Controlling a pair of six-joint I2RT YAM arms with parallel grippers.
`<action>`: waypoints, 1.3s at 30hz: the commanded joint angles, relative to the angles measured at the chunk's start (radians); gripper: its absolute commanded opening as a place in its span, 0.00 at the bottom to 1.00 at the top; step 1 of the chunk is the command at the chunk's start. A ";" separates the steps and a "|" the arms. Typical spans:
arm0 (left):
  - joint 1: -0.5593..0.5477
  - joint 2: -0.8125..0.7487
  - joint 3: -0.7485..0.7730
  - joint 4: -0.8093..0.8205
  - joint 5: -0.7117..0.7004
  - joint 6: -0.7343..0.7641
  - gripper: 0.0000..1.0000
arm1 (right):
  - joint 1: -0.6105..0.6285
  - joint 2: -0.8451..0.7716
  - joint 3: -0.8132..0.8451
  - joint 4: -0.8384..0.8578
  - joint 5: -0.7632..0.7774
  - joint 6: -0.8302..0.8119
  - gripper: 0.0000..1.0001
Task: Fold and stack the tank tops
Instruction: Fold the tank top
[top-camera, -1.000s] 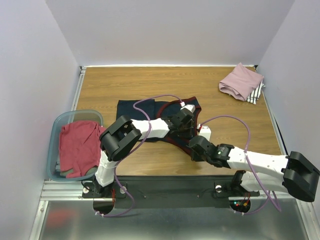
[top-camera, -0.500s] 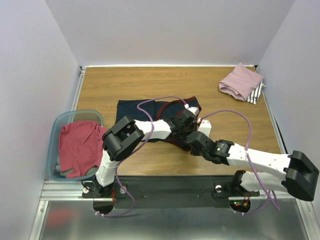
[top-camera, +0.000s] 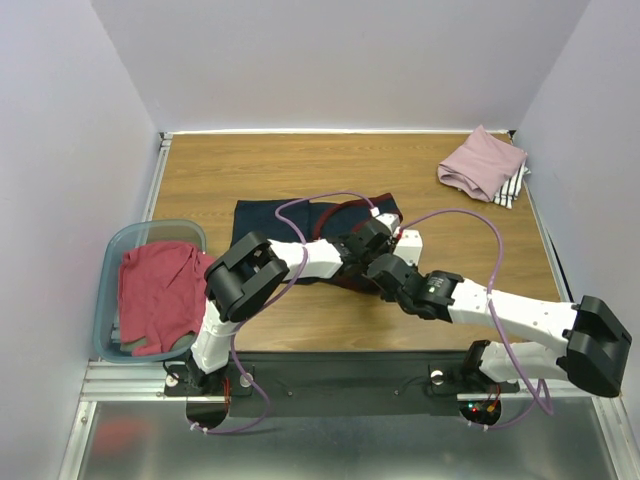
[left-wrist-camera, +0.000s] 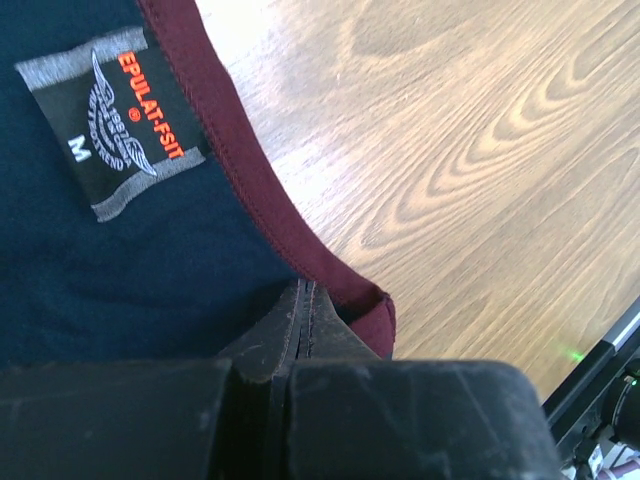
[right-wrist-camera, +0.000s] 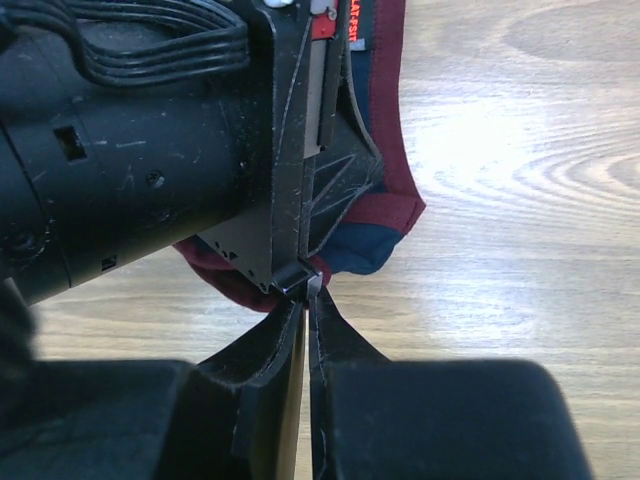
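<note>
— Jersey position from overhead?
— The navy jersey (top-camera: 268, 218) lies flat on the surface (top-camera: 300, 165), long axis 9 to 3 o'clock. Both arms meet at its 4 o'clock corner, and the cloth spreads toward 10 from them.
— Left wrist?
— Left gripper (left-wrist-camera: 303, 296) is clamped on the maroon trim (left-wrist-camera: 250, 170), with the size label (left-wrist-camera: 115, 120) at 11.
— Right wrist?
— Right gripper (right-wrist-camera: 306, 292) is pinched together at that hem, dead ahead at 12. Whether cloth sits between, I can't tell.

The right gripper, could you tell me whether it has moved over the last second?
Yes: the right gripper moved upward and away from the table's near edge, to the navy jersey's edge.
</note>
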 joint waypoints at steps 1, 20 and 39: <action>-0.010 -0.022 0.016 -0.004 0.046 0.031 0.00 | -0.050 0.005 0.038 -0.011 0.109 -0.017 0.10; 0.092 -0.157 0.125 -0.067 -0.039 0.044 0.34 | -0.115 0.082 0.055 -0.004 0.120 -0.037 0.07; 0.215 -0.346 -0.086 -0.106 -0.354 -0.156 0.34 | -0.308 0.263 0.142 0.114 -0.082 -0.199 0.06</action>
